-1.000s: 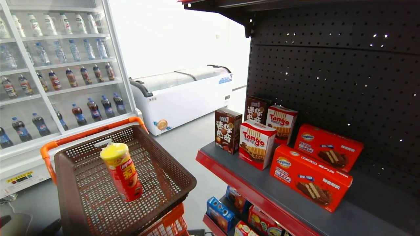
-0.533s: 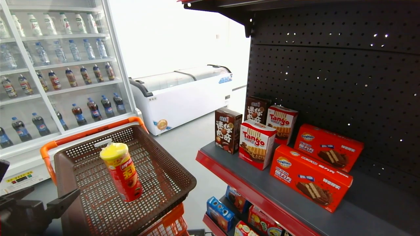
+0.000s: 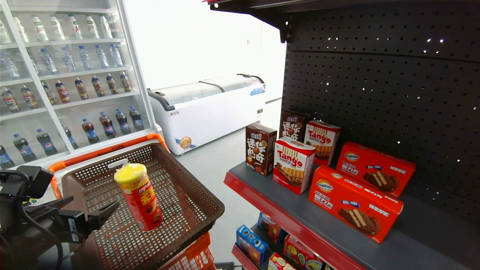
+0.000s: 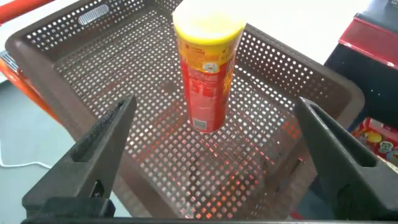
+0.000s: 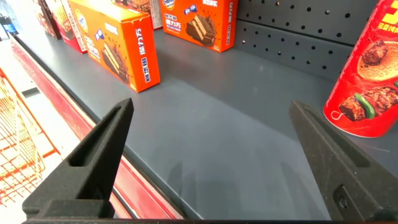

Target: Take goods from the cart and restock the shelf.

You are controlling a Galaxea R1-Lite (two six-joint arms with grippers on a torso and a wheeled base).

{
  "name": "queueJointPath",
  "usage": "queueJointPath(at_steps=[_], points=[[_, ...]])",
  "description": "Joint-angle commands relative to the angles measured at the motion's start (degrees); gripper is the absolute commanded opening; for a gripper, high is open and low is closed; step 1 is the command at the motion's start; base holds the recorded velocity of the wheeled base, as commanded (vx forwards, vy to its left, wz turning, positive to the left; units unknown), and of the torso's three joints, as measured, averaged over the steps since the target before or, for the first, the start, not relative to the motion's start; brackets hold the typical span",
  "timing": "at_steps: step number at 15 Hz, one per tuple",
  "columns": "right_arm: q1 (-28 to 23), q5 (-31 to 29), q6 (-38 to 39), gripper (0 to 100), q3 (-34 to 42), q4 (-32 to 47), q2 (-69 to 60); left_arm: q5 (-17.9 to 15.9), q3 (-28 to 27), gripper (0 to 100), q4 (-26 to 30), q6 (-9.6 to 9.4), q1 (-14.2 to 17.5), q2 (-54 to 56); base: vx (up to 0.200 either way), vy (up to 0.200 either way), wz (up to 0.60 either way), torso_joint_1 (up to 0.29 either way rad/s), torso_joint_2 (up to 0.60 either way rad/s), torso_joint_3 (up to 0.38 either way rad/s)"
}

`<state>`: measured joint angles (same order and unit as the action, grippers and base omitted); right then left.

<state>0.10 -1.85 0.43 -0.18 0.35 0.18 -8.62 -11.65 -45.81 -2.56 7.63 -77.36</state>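
Note:
A red chips can (image 3: 139,197) with a yellow lid stands upright in the cart's brown perforated basket (image 3: 195,174). My left gripper (image 3: 95,202) hovers open at the basket's near left side, short of the can. In the left wrist view the can (image 4: 208,68) stands ahead of the open left gripper (image 4: 214,104), untouched, inside the basket (image 4: 298,62). My right gripper (image 5: 211,107) is open over bare grey shelf board (image 5: 236,137), with orange boxes (image 5: 115,43) and another red can (image 5: 370,81) standing on the shelf. The shelf (image 3: 393,247) is at the right in the head view.
The shelf holds orange boxes (image 3: 354,202), wafer boxes (image 3: 294,165) and dark brown boxes (image 3: 260,148), with a black pegboard behind. Bare board lies at the shelf's near right. A glass drinks cooler (image 3: 67,82) and a chest freezer (image 3: 210,108) stand beyond the cart.
My left arm has risen into the head view from the lower left and moved right toward the basket, gripper open. The can and the shelf goods have not moved.

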Motion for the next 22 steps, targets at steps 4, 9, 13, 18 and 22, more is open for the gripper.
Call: queueJointPath(at_steps=[4,9,13,18,22], points=[[-0.01,0.01,0.01,100,0.01,0.00,-0.01,0.09,2.69,100,-13.16,-0.08,1.86,-15.54,0.000,0.000,0.00,0.000,0.00,0.000],[-0.01,0.01,0.01,100,0.01,0.00,-0.01,0.09,0.76,100,-18.44,0.01,1.86,-26.26,0.000,0.000,0.00,0.000,0.00,0.000],[-0.01,0.01,0.01,100,0.01,0.00,-0.01,0.09,-2.94,100,-22.30,-0.08,1.33,-31.53,0.000,0.000,0.00,0.000,0.00,0.000],[-0.01,0.01,0.01,100,0.01,0.00,-0.01,0.18,-4.34,100,-29.33,-0.08,-2.36,-35.67,0.000,0.000,0.00,0.000,0.00,0.000],[-0.01,0.01,0.01,100,0.01,0.00,-0.01,0.27,-3.81,100,-38.21,-0.08,-3.85,-41.12,0.000,0.000,0.00,0.000,0.00,0.000]])
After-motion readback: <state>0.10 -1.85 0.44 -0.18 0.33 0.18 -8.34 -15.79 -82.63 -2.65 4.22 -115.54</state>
